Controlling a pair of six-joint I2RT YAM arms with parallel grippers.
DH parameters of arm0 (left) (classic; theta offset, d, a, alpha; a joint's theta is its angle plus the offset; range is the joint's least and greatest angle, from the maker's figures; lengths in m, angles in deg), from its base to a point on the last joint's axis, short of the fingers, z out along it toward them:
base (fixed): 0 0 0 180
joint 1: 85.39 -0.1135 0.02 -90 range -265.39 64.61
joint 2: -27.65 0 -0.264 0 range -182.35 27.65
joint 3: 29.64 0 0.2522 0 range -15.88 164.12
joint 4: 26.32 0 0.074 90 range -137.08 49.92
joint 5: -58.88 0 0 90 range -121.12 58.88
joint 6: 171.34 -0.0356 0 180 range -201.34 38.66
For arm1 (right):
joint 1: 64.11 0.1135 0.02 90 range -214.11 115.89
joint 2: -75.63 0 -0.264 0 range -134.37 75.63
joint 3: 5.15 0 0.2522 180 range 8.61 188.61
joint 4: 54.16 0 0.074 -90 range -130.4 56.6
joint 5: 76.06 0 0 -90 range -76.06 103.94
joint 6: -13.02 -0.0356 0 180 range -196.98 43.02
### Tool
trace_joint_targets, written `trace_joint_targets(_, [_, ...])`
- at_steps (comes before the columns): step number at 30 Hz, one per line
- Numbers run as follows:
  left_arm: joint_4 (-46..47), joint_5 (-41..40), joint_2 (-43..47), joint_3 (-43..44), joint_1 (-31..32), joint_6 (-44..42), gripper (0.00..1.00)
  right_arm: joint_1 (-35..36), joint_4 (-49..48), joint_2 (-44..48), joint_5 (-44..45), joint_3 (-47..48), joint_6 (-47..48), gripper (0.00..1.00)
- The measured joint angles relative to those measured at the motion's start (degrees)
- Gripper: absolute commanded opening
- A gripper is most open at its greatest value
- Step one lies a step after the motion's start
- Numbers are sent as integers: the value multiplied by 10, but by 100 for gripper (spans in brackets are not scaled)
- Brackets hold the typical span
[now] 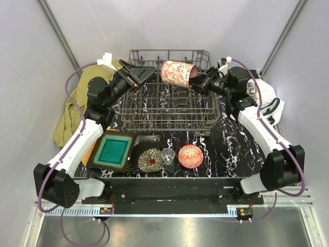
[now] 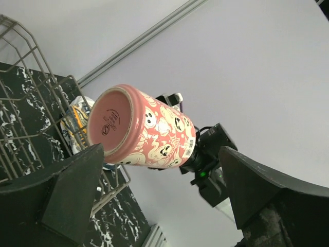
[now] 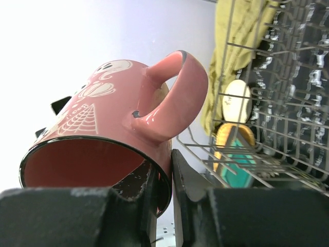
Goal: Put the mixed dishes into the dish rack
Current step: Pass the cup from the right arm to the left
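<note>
My right gripper (image 1: 199, 81) is shut on the rim of the pink cup (image 1: 177, 73), one finger inside and one outside, and holds it tilted above the far right of the grey wire dish rack (image 1: 169, 110). In the right wrist view the cup (image 3: 118, 103) fills the frame above my gripper (image 3: 172, 180). My left gripper (image 1: 140, 72) is open and empty over the rack's far left corner, facing the cup (image 2: 139, 128). In front of the rack lie the teal square plate (image 1: 114, 150) on the orange plate (image 1: 92, 153), a dark floral plate (image 1: 150, 160), the clear glass (image 1: 167, 156) and the red bowl (image 1: 190, 155).
An olive-yellow cloth (image 1: 77, 105) lies left of the rack under my left arm. A white printed cloth (image 1: 268, 103) lies at the right behind my right arm. Grey walls close in on both sides and the back. The rack holds no dishes.
</note>
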Motion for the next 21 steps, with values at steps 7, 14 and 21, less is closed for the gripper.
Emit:
trace_joint_targets(7, [27,-28,-7,-5,10,17,99,10,-98,-2,6,-36,-52,0])
trace_joint_targets(14, [33,-44,-15,-9,18,24,99,12,-213,-10,-2,-67,-116,0])
trace_joint_targets(21, [53,-46,-31,-9,33,40,99,23,-264,-37,-16,-68,-151,0])
